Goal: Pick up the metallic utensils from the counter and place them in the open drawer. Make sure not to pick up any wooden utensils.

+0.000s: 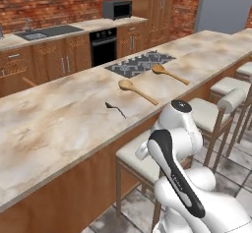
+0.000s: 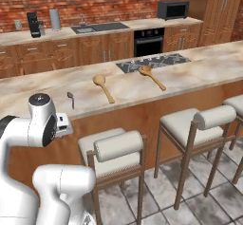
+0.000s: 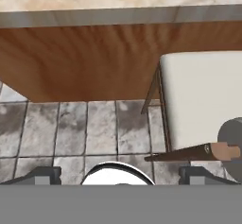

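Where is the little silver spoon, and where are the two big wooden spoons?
silver spoon (image 2: 70,97), right base view, on its handle.
near wooden spoon (image 2: 103,87), right base view, on its handle.
far wooden spoon (image 2: 152,77), right base view, on its handle.

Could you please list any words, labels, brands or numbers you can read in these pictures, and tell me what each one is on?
None can be read.
The dark stripe on the robot's arm carries a small pale mark, too small and blurred to make out.
The microwave, the oven and the coffee machine show no legible text or brand.
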